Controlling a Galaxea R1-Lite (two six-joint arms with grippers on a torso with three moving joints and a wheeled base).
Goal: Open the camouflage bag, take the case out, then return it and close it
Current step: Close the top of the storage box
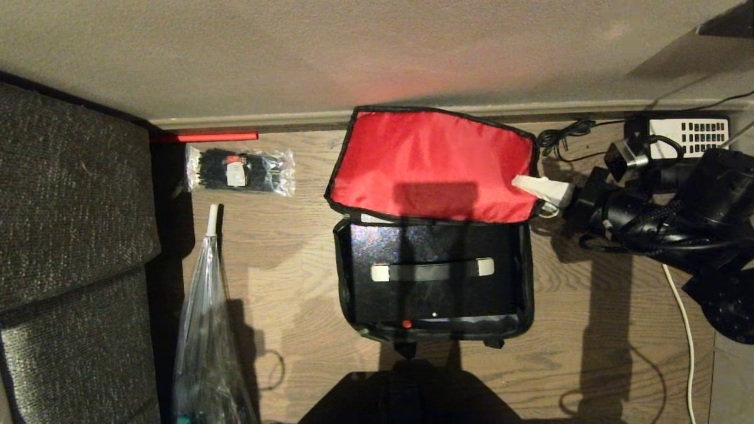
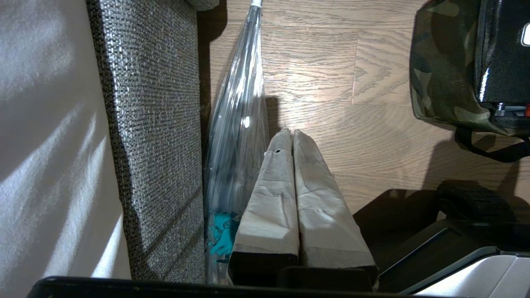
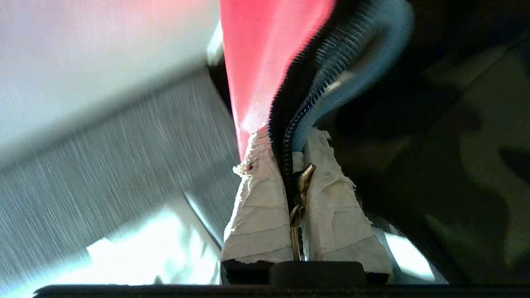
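The camouflage bag (image 1: 526, 277) lies open on the wood floor, its red-lined lid (image 1: 430, 159) folded up and back toward the wall. Inside lies the black case (image 1: 430, 241), its strap handle (image 1: 433, 271) between two pale tabs. My right gripper (image 1: 539, 188) is at the lid's right corner, shut on the zipper edge. In the right wrist view the taped fingers (image 3: 261, 215) pinch the brass zipper pull (image 3: 302, 186) beside the red lining (image 3: 265, 54). My left gripper (image 2: 288, 132) is shut and empty, parked low over the floor left of the bag (image 2: 439, 70).
A clear packet of black ties (image 1: 238, 169) lies left of the lid. A long clear plastic umbrella (image 1: 203, 330) rests against the grey sofa (image 1: 70, 235). A desk phone (image 1: 686, 135) with cords sits at the back right. A white cable (image 1: 686, 330) runs along the floor on the right.
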